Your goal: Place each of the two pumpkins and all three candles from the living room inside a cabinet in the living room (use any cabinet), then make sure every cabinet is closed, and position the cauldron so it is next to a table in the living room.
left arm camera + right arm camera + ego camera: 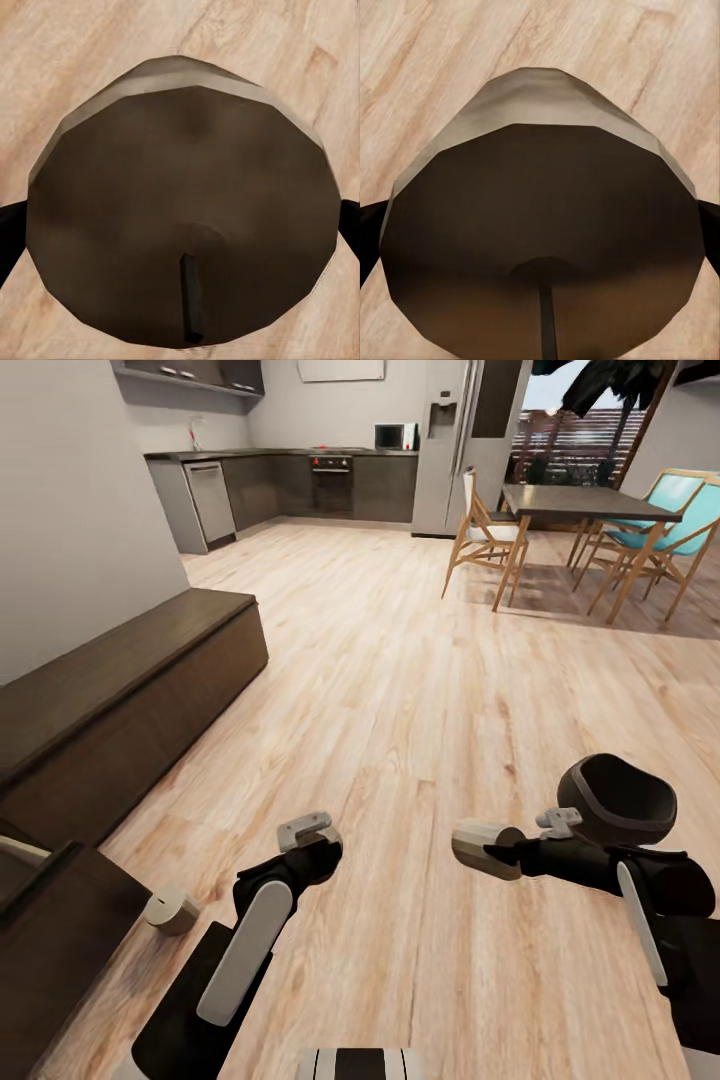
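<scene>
- Two grey-olive candles are carried: the right gripper is clamped on one candle, wick end filling its wrist view.
- The left gripper grips a second candle.
- A third candle lies on the floor beside the partly cut-off cabinet.
- The black cauldron sits behind the right arm.

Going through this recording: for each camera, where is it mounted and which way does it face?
Head view: high on the robot, facing forward and down over the floor; both arms show, with the left pincer and right pincer.
Left wrist view: on the left arm, looking along its fingers at a candle gripped between them.
Right wrist view: on the right arm, looking along its fingers at a second candle.
Shared: the head and right wrist views both show the second candle; all three show the floor.
</scene>
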